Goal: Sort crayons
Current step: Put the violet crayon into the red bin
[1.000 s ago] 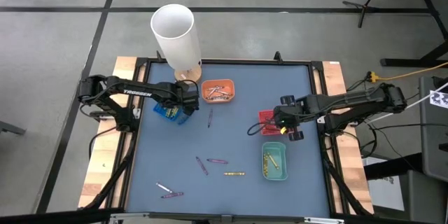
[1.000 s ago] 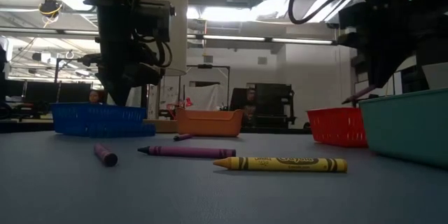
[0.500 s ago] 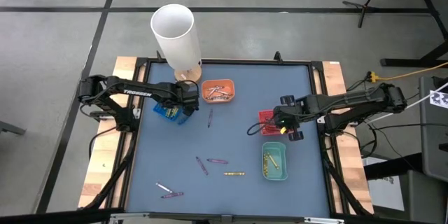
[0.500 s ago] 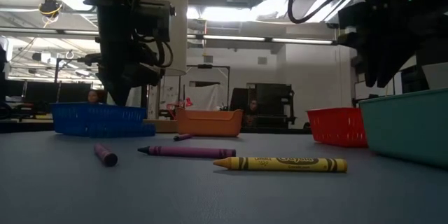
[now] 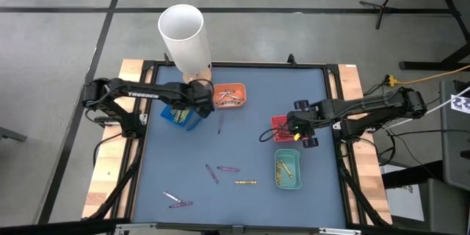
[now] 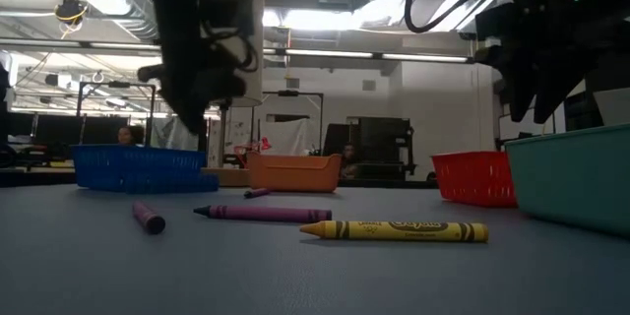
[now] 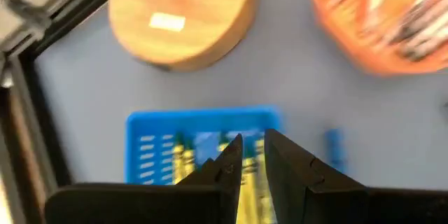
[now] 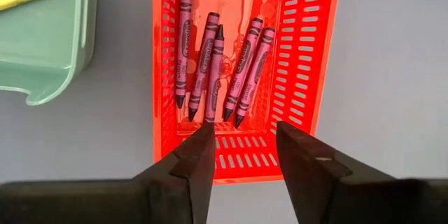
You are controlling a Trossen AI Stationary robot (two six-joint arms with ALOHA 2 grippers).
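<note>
My right gripper (image 8: 241,136) stands open over the near end of the red tray (image 8: 308,77), in which several purple crayons (image 8: 218,66) lie; nothing is between its fingers. In the high view it (image 5: 291,127) is right of the mat's middle. My left gripper (image 7: 250,150) hovers over the blue tray (image 7: 150,147), its fingers a narrow gap apart and holding nothing; yellow crayons (image 7: 183,161) lie in that tray. Loose purple crayons (image 5: 228,169), a yellow one (image 5: 245,182) and a pale one (image 5: 172,196) lie flat on the mat near the front.
A green tray (image 5: 288,180) with yellow crayons sits in front of the red one. An orange tray (image 5: 229,95) with crayons and a white tube (image 5: 183,33) on a round wooden base stand at the back. A purple crayon (image 5: 220,123) lies by the orange tray.
My right gripper has opened and let go of a purple crayon, which is gone from its fingertips; the gripper stays over the red tray. My left gripper has moved a little sideways and up, still above the blue tray.
</note>
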